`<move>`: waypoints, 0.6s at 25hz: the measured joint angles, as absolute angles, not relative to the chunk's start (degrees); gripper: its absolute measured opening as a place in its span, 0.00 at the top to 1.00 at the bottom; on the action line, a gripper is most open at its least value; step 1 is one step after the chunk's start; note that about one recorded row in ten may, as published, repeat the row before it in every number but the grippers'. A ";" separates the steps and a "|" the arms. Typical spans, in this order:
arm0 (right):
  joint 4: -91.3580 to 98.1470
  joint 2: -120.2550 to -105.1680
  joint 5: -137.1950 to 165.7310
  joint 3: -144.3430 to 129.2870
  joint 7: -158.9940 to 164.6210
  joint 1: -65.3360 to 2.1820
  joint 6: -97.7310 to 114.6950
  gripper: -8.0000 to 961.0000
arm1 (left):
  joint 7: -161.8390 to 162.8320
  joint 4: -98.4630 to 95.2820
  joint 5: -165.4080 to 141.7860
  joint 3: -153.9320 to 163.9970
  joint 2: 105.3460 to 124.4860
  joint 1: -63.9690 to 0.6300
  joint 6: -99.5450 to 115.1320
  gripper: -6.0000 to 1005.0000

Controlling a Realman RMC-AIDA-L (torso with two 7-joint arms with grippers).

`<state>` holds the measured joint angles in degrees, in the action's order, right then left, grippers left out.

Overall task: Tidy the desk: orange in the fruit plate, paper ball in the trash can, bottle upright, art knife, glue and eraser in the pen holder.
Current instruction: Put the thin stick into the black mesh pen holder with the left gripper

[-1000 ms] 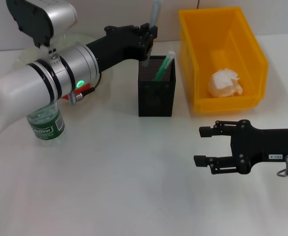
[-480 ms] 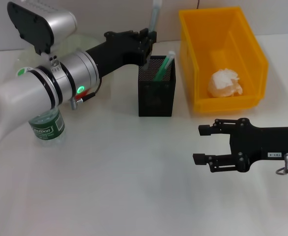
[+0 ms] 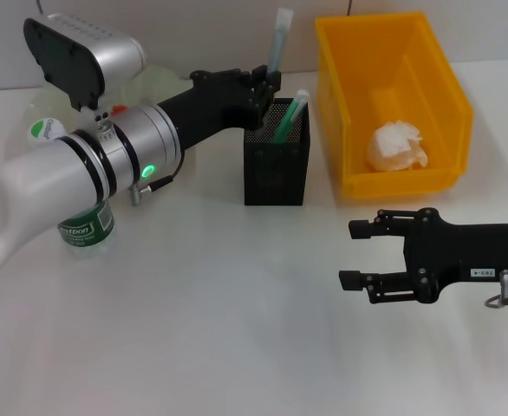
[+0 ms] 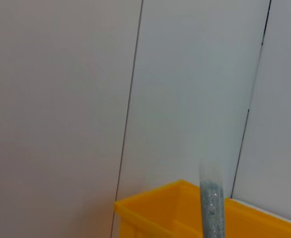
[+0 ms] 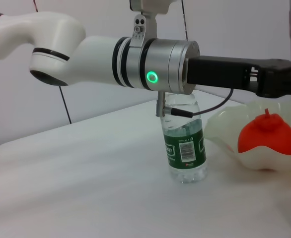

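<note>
My left gripper (image 3: 265, 82) is over the back rim of the black mesh pen holder (image 3: 276, 169), shut on a pale grey-blue stick (image 3: 280, 35) that stands upright into it. I cannot tell whether this stick (image 4: 212, 203) is the art knife or the glue. A green stick (image 3: 292, 113) leans inside the holder. The paper ball (image 3: 397, 146) lies in the yellow bin (image 3: 445, 87). The bottle (image 3: 87, 227) stands upright under my left forearm. The orange (image 5: 263, 136) sits in the translucent fruit plate (image 5: 225, 129). The eraser is out of view. My right gripper (image 3: 348, 255) hovers open at the front right.
My left forearm spans from the bottle (image 5: 185, 144) to the pen holder and hides most of the fruit plate (image 3: 163, 74) in the head view. The yellow bin's rim (image 4: 155, 198) stands just right of the holder. A white wall runs along the back of the table.
The pale stick has sunk a little lower into the pen holder, with my left gripper still on it. My left forearm has shifted slightly to the right. The right gripper has barely moved.
</note>
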<state>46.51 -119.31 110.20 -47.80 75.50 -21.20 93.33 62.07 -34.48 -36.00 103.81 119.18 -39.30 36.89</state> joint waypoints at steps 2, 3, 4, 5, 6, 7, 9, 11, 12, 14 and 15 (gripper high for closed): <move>46.48 -119.33 110.20 -47.82 75.50 -21.29 93.33 0.20 | 60.98 -33.55 -34.23 104.90 119.18 -39.54 36.93 0.86; 46.41 -119.34 110.20 -47.83 75.49 -21.38 93.33 0.20 | 60.94 -33.42 -34.09 105.08 119.18 -39.60 36.93 0.86; 46.33 -119.34 110.20 -47.86 75.50 -21.49 93.31 0.20 | 60.94 -33.42 -34.09 105.08 119.18 -39.60 36.93 0.86; 46.17 -119.35 110.20 -47.91 75.50 -21.63 93.30 0.20 | 60.94 -33.42 -34.09 105.08 119.18 -39.60 36.93 0.86; 46.04 -119.35 110.20 -47.96 75.50 -21.79 93.27 0.20 | 60.94 -33.42 -34.09 105.08 119.18 -39.60 36.93 0.86; 45.93 -119.36 110.20 -48.02 75.50 -21.92 93.23 0.20 | 60.85 -32.80 -34.06 105.18 119.18 -39.76 36.92 0.86; 45.81 -119.41 110.19 -48.19 75.50 -22.21 93.12 0.20 | 60.83 -32.61 -34.00 105.32 119.17 -39.84 36.87 0.86; 45.61 -119.43 110.18 -48.22 75.50 -22.38 93.10 0.20 | 60.82 -32.52 -33.99 105.48 119.18 -39.87 36.81 0.86; 45.37 -119.45 110.17 -48.22 75.50 -22.57 93.09 0.20 | 60.82 -32.52 -33.99 105.48 119.18 -39.87 36.81 0.86; 44.91 -119.44 110.15 -48.17 75.50 -22.92 93.07 0.20 | 60.82 -32.17 -33.95 105.84 119.17 -40.01 36.63 0.86; 44.78 -119.45 110.15 -48.15 75.50 -23.06 93.07 0.20 | 60.82 -32.17 -33.95 105.84 119.17 -40.01 36.63 0.86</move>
